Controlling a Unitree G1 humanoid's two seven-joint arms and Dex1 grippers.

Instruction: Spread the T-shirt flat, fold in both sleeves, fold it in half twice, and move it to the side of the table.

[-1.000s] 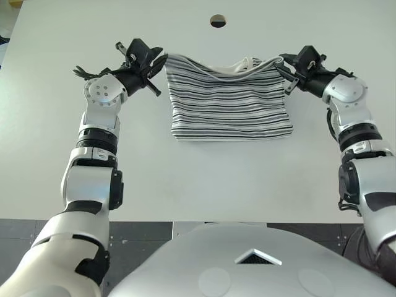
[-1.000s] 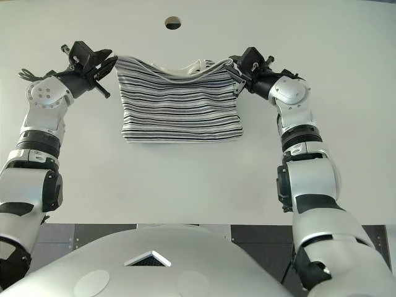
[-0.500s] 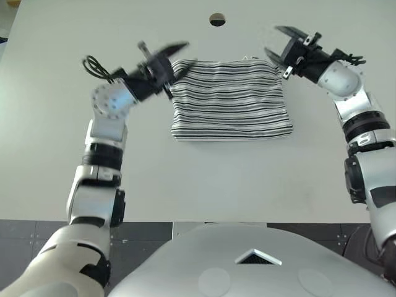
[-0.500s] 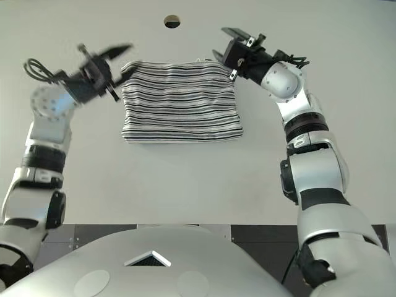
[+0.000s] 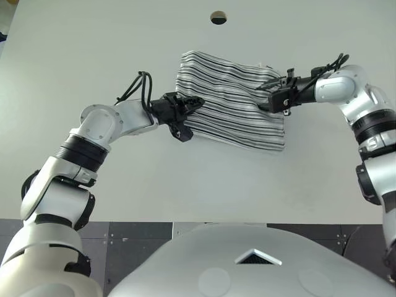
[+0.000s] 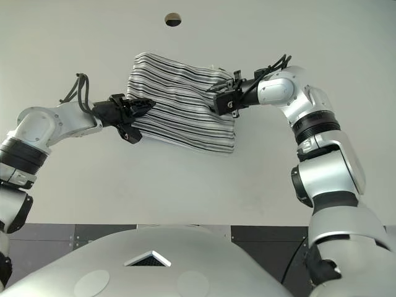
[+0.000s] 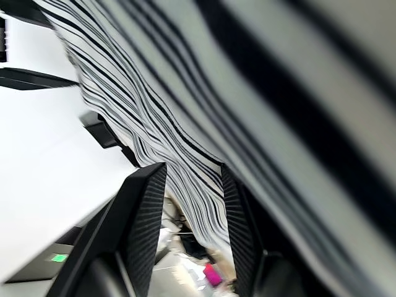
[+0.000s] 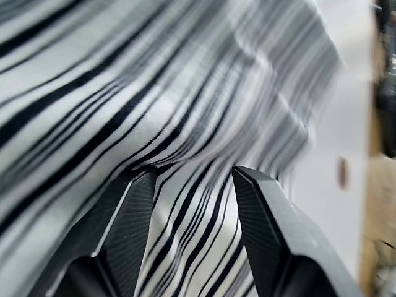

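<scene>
The folded black-and-white striped T-shirt (image 5: 226, 99) lies skewed on the white table (image 5: 74, 55), its far corner pointing toward the table's hole. My left gripper (image 5: 192, 108) is shut on the shirt's near left edge. In the left wrist view the striped cloth (image 7: 260, 93) runs between the two black fingers (image 7: 145, 210). My right gripper (image 5: 267, 98) is shut on the shirt's right edge, and the right wrist view shows cloth (image 8: 154, 93) pinched between its fingers (image 8: 263, 210). The shirt's near right corner hangs lower toward me.
A round cable hole (image 5: 218, 18) sits in the table beyond the shirt. Bare white tabletop stretches on both sides of the shirt and in front of it, up to the near table edge (image 5: 185, 221).
One second ago both grippers held the shirt's far corners, then let go and opened. Now both have come in lower, shut on the shirt's side edges, and the shirt has turned askew.
</scene>
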